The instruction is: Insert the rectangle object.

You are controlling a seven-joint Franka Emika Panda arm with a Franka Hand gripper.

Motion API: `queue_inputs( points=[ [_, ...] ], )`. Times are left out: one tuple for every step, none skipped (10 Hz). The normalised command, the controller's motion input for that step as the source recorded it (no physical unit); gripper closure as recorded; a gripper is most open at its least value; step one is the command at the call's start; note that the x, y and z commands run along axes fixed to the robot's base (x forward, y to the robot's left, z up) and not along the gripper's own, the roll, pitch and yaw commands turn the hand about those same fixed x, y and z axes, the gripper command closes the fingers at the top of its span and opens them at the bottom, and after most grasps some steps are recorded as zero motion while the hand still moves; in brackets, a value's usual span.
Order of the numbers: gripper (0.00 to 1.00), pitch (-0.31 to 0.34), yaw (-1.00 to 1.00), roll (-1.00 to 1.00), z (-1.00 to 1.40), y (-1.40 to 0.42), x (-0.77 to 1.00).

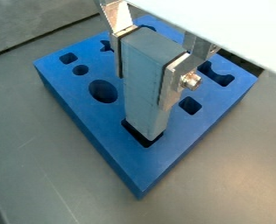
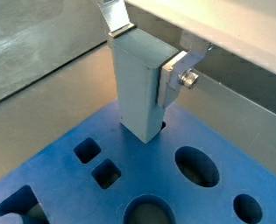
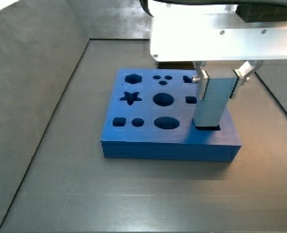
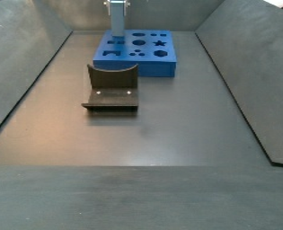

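The rectangle object (image 1: 144,83) is a light blue-grey bar standing upright, its lower end just above a rectangular hole near a corner of the blue board (image 1: 99,131). It also shows in a wrist view (image 2: 138,87) and in both side views (image 3: 210,102) (image 4: 115,20). My gripper (image 1: 150,45) is shut on the bar's top, its silver fingers (image 1: 175,74) pressed on two opposite faces. The gripper also shows in a wrist view (image 2: 144,51) and a side view (image 3: 220,75). The board (image 3: 170,136) has several other shaped holes, all empty.
The dark fixture (image 4: 111,87), an L-shaped bracket on a base plate, stands on the floor in front of the board (image 4: 155,56). Grey sloping walls (image 4: 30,81) bound the work floor on both sides.
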Motion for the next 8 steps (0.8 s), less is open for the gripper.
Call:
queue_inputs(
  points=[
    [1.0,0.011,0.0,-0.14,-0.28,-0.19,0.09],
    [1.0,0.003,0.0,-0.14,-0.27,-0.18,0.07],
    [1.0,0.0,0.01,-0.12,-0.35,-0.05,0.1],
    [1.0,0.0,0.0,-0.11,-0.46,0.0,0.09],
    [1.0,0.0,0.0,-0.08,-0.57,0.0,0.07],
    [1.0,0.0,0.0,-0.1,-0.63,0.0,0.2],
    [1.0,-0.011,-0.11,-0.12,-0.4,0.0,0.05],
    [1.0,-0.06,0.0,-0.16,-0.11,0.13,0.0]
  ],
)
